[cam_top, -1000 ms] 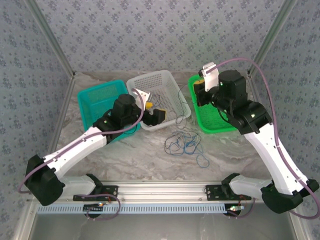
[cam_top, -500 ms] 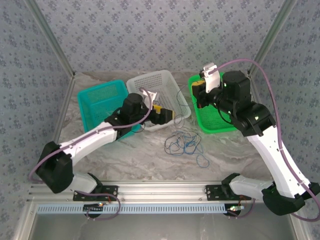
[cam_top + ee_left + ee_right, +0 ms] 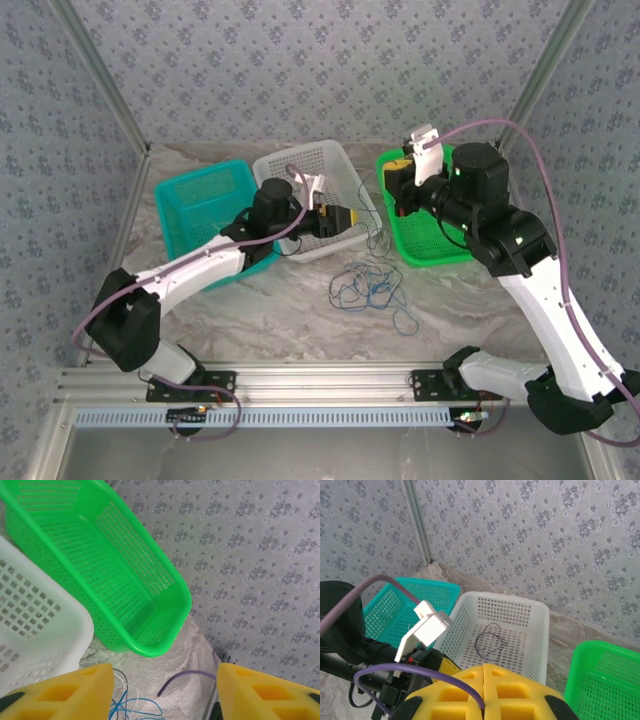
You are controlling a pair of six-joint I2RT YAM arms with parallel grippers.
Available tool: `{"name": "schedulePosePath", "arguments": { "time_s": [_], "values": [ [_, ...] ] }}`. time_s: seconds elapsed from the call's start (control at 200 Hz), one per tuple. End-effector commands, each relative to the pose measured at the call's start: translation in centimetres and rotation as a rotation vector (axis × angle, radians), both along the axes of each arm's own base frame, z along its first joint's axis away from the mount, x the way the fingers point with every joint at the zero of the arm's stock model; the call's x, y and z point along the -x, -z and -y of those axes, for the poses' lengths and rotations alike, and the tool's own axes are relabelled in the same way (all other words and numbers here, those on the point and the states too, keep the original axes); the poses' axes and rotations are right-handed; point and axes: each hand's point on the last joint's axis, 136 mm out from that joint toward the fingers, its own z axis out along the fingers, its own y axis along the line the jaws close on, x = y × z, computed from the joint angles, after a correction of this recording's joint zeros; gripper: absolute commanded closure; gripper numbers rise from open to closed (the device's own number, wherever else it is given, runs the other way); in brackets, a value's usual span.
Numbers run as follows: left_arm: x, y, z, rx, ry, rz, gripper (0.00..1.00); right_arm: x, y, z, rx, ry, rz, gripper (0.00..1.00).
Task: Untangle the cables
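A loose tangle of blue, dark and pale cables (image 3: pixel 365 282) lies on the marble in front of the baskets. My left gripper (image 3: pixel 352 215) hangs open over the white basket's near right corner, above and left of the tangle. Between its yellow pads (image 3: pixel 55 695) I see the left gripper (image 3: pixel 162 694) holds nothing, with blue and whitish cable loops (image 3: pixel 131 707) below. My right gripper (image 3: pixel 400 187) is over the green basket, pads shut (image 3: pixel 484 675). A thin purple cable (image 3: pixel 422 672) comes out of their seam and arcs left. One dark cable (image 3: pixel 490 642) lies in the white basket.
Three baskets stand in a row at the back: teal (image 3: pixel 190 190), white (image 3: pixel 300 160) and green (image 3: pixel 440 255). The green basket (image 3: pixel 150 647) looks empty. A mauve strand (image 3: pixel 187 676) hangs above the marble near the right wall. A blue loop (image 3: pixel 405 320) sits apart.
My left arm has swung right, carrying its open gripper from the white basket's near edge to its right corner. The right arm has barely shifted.
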Motion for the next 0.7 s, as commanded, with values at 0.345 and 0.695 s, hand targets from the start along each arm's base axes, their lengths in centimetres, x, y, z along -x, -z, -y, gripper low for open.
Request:
{"name": "schedulePosePath", "arguments": {
  "time_s": [0.345, 0.695],
  "values": [
    [-0.1, -2.2, 0.9, 0.076, 0.033, -0.027, 0.25, 0.0, -0.8, 0.6, -0.034, 0.015, 0.021, 1.0],
    [1.3, -2.4, 2.4, 0.128, 0.116, -0.05, 0.48, -0.1, -0.7, 0.6, -0.04, 0.022, 0.013, 1.0]
  ]
}}
